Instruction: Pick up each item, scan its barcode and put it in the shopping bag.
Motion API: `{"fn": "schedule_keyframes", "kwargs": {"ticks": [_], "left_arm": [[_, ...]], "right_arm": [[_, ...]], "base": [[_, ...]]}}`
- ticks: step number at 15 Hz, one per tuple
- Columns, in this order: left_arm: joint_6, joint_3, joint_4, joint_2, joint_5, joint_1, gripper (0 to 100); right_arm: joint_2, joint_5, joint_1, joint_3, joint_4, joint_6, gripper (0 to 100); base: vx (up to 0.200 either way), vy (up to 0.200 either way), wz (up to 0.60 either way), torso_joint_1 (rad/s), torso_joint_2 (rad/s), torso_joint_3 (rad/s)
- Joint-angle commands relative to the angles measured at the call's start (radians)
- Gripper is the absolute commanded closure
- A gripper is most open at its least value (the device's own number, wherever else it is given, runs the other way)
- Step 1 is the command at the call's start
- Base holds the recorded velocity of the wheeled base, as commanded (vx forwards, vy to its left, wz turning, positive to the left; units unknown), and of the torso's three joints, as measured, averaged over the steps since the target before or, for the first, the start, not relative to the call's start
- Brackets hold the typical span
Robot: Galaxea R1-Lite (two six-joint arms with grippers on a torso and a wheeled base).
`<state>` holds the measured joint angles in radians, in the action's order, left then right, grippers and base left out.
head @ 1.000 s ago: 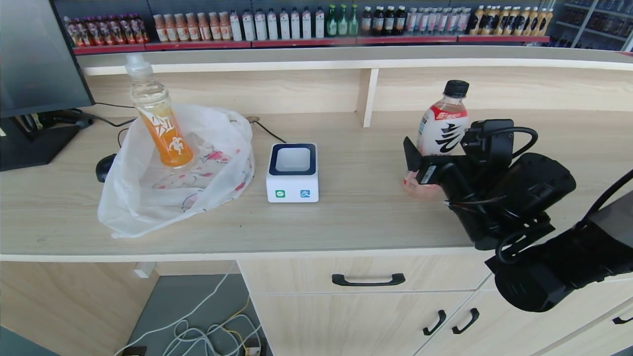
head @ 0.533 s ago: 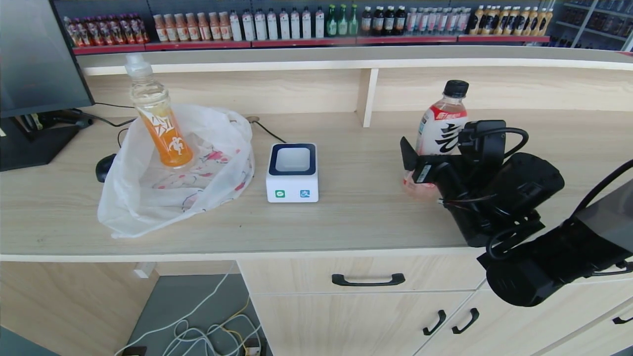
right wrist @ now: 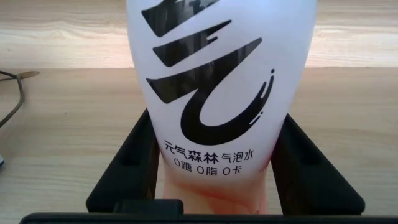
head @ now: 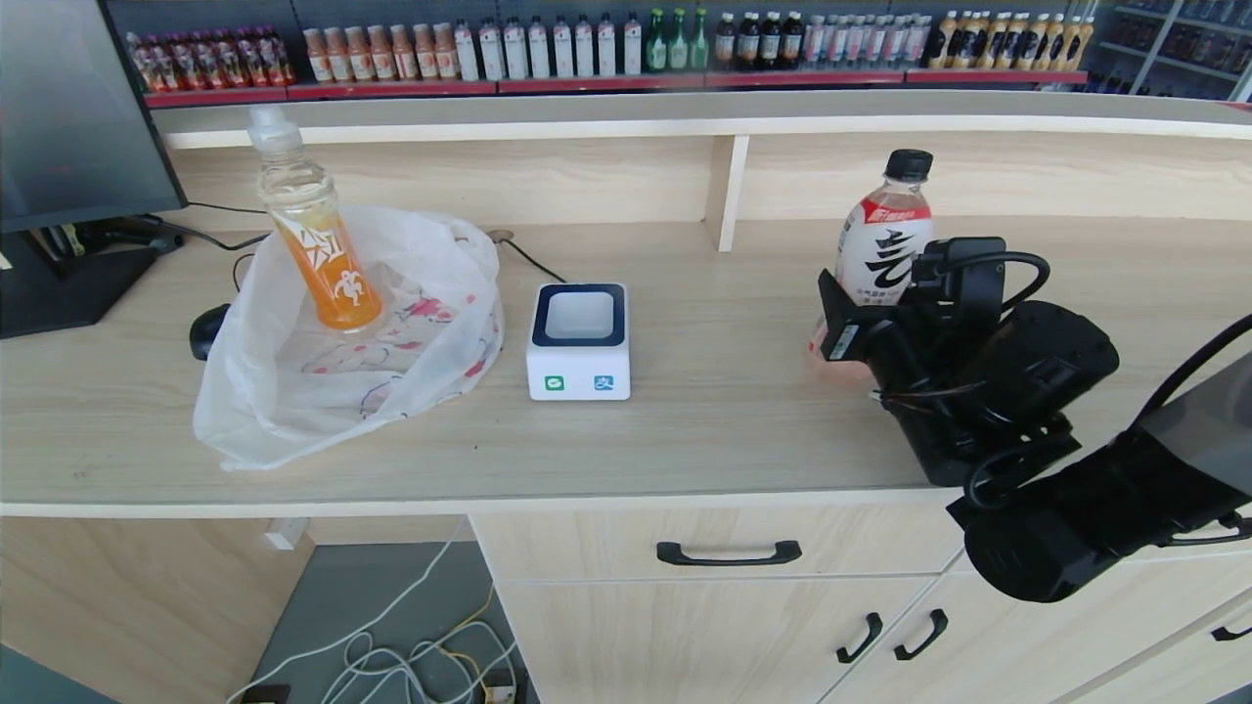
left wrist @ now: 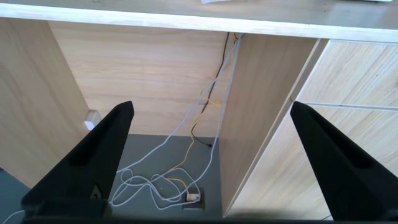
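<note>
A white bottle [head: 885, 259] with a black cap stands at the right of the wooden counter [head: 704, 430]. My right gripper [head: 866, 318] is shut on its lower half. In the right wrist view the black fingers [right wrist: 134, 168] press both sides of the white bottle [right wrist: 214, 93]. An orange drink bottle [head: 318, 244] stands upright inside the white shopping bag [head: 293, 391] at the left. The white barcode scanner [head: 579, 340] sits between the bag and the white bottle. My left gripper [left wrist: 211, 109] hangs open and empty in front of the counter, facing cables on the floor.
A monitor [head: 68, 117] and a dark mouse [head: 207, 330] sit at the counter's far left. A raised back ledge with a divider [head: 729, 191] borders the rear. Drawers [head: 729, 553] are below the counter, and shelves of bottles [head: 626, 44] are far behind.
My right gripper's fingers have closed in on the white bottle. The bottle has shifted slightly right and upward in the picture.
</note>
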<state>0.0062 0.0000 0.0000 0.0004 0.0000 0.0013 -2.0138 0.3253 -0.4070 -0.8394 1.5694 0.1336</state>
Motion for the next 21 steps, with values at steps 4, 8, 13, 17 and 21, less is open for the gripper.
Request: {"fn": "schedule_keyframes", "kwargs": {"ticks": [4, 8, 13, 17, 21], "left_arm": [[0.000, 0.000, 0.000, 0.000, 0.000, 0.000, 0], [0.000, 0.000, 0.000, 0.000, 0.000, 0.000, 0], [0.000, 0.000, 0.000, 0.000, 0.000, 0.000, 0], [0.000, 0.000, 0.000, 0.000, 0.000, 0.000, 0], [0.000, 0.000, 0.000, 0.000, 0.002, 0.000, 0]], "right_arm": [[0.029, 0.000, -0.003, 0.000, 0.001, -0.002, 100], [0.050, 0.000, -0.003, 0.006, 0.001, -0.003, 100], [0.095, 0.000, -0.003, 0.034, 0.001, -0.006, 100], [0.178, 0.000, -0.007, 0.121, 0.001, -0.008, 100], [0.280, 0.000, -0.049, 0.232, 0.001, -0.006, 100]], "base": [[0.000, 0.000, 0.00, 0.000, 0.00, 0.000], [0.000, 0.000, 0.00, 0.000, 0.00, 0.000], [0.000, 0.000, 0.00, 0.000, 0.00, 0.000], [0.000, 0.000, 0.00, 0.000, 0.00, 0.000], [0.000, 0.000, 0.00, 0.000, 0.00, 0.000]]}}
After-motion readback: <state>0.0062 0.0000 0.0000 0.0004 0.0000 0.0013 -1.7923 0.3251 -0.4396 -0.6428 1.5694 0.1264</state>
